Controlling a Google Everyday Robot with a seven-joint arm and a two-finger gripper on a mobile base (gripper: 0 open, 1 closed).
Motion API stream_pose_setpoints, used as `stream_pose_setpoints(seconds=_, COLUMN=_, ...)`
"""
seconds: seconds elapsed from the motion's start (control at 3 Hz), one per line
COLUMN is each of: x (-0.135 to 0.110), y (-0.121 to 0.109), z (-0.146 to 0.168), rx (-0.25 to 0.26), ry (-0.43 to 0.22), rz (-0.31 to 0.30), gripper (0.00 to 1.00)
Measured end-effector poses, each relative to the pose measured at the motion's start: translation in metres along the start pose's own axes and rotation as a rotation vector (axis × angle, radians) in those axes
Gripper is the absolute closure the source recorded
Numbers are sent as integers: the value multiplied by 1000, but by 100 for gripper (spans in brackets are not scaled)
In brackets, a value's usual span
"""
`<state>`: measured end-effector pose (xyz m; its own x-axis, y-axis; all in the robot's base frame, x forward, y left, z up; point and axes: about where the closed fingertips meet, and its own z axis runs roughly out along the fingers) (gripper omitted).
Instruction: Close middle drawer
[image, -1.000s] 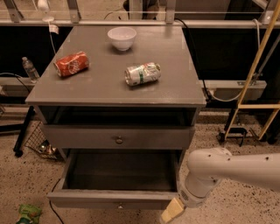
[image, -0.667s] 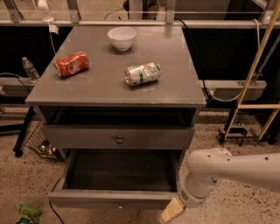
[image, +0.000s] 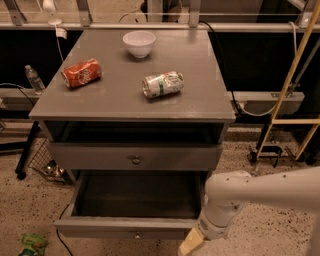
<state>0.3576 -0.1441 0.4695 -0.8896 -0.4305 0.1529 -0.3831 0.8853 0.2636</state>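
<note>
Broadly, a speckled floor is spreading under a grey cabinet, with a yellow ladder standing at the right. Below the upper drawer front, the middle drawer is sticking far out. A white arm is reaching down beside it. A red can, a green-and-white can and a white bowl are resting on top. The gripper is hanging just beside the drawer's right front corner; whether it is spread or closed I cannot tell

The counter and middle drawer look like matt grey painted wood, its knob dull metal. Below the counter's front right corner, the gripper is matt tan beneath a smooth white plastic arm. The bowl is glossy white.
</note>
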Motion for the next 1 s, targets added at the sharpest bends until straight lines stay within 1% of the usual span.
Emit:
stream_pose_setpoints(seconds=0.33, x=-6, y=8, z=24, rx=35, ry=57, rz=69, gripper=0)
stream_pose_setpoints(seconds=0.67, x=-10, y=19, z=43, rx=57, ry=98, rz=119, gripper=0)
stream_pose_setpoints(seconds=1.0, x=-17, y=35, z=64, rx=5, ry=116, rz=134, gripper=3)
